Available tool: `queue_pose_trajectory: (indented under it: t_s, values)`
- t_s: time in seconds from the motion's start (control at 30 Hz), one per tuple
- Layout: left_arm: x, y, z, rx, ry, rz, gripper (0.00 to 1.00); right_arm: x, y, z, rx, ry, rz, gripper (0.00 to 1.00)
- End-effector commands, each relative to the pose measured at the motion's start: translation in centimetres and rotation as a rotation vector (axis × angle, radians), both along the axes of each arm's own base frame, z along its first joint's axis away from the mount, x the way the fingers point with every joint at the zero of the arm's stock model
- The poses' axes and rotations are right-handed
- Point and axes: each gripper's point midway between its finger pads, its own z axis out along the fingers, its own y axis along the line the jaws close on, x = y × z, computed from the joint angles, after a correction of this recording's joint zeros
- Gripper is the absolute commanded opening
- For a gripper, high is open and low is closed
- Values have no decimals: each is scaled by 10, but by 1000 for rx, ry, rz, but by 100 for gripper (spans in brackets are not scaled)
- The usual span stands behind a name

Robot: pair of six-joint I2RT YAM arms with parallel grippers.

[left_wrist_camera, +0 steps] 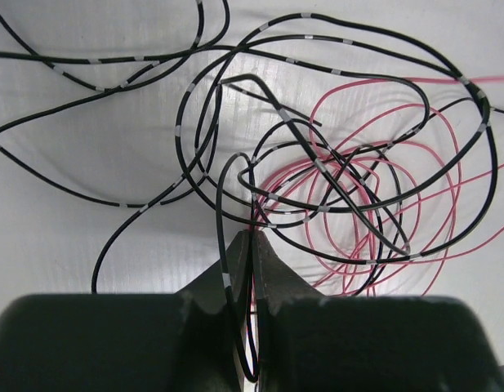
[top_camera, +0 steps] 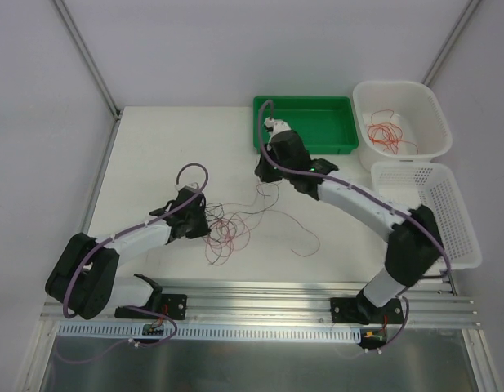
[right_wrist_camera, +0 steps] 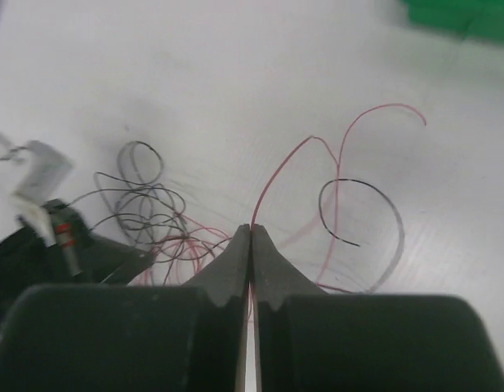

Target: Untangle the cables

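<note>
A tangle of thin red and black cables lies on the white table in front of the left arm. My left gripper is at the tangle's left edge, shut on a black cable that loops down between its jaws; pink-red loops lie just to its right. My right gripper is raised above the table behind the tangle and is shut on a single red cable that curves away from its tips. A loose black end curls beside it.
A green tray stands at the back centre. A white basket at the back right holds several red cables. A second white basket stands along the right edge. The left arm's gripper shows at the left of the right wrist view.
</note>
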Motion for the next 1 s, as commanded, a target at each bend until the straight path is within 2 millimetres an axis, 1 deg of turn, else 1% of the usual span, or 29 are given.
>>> queue_pose_trajectory:
  t_s: [0.0,0.03,0.1,0.13,0.17,0.2,0.23,0.27,0.3,0.33,0.43,0.47,0.53,0.57,0.6,0.67,0.73,0.8,0.83,0.87,0.9,0.93,0.97]
  values:
    - [-28,15,-15,61,92,13,0,-14,-61,127,14,-251,-36,1]
    - [-27,16,-14,63,87,16,0,-20,-77,144,0,-263,-46,1]
    - [-26,18,-12,63,85,30,0,-30,-100,174,-22,-311,-47,1]
    - [-23,19,-10,63,78,39,0,-44,-121,191,-35,-325,-62,1]
    - [-22,20,-9,64,78,44,0,-49,-131,215,-26,-368,-76,1]
    - [-21,23,-8,67,80,56,0,-56,-143,228,-36,-395,-84,1]
    - [-19,25,-7,67,78,66,0,-68,-161,238,-48,-409,-102,1]
    - [-17,28,-5,70,75,76,0,-75,-172,255,-40,-442,-121,1]
    - [-13,33,-3,72,75,97,0,-82,-183,258,-59,-444,-128,1]
    - [-12,36,-3,78,77,107,0,-94,-194,272,-42,-479,-144,1]
    - [-5,48,-1,80,83,153,0,-113,-214,284,-42,-505,-171,1]
    - [-4,50,0,80,84,156,0,-123,-223,292,-25,-531,-183,1]
    - [-1,52,4,79,73,165,0,-134,-233,295,-19,-546,-197,0]
    - [0,53,6,80,68,170,0,-143,-243,299,-11,-566,-216,1]
    - [1,53,8,81,61,172,0,-147,-247,298,-16,-566,-221,0]
    - [2,56,9,93,62,181,0,-155,-257,302,-10,-585,-243,1]
    - [3,60,9,109,61,194,0,-167,-267,312,10,-618,-254,1]
    - [5,65,11,121,58,209,1,-173,-276,318,-7,-631,-268,1]
    - [7,68,13,132,51,214,1,-178,-283,329,-3,-654,-289,0]
    - [7,71,15,136,56,222,2,-181,-288,334,-10,-662,-296,1]
    - [14,73,25,126,32,238,3,-183,-291,332,-32,-654,-297,1]
    - [17,75,29,122,23,246,4,-186,-298,340,-33,-672,-319,1]
    - [21,76,36,117,9,254,4,-187,-302,342,-38,-676,-330,1]
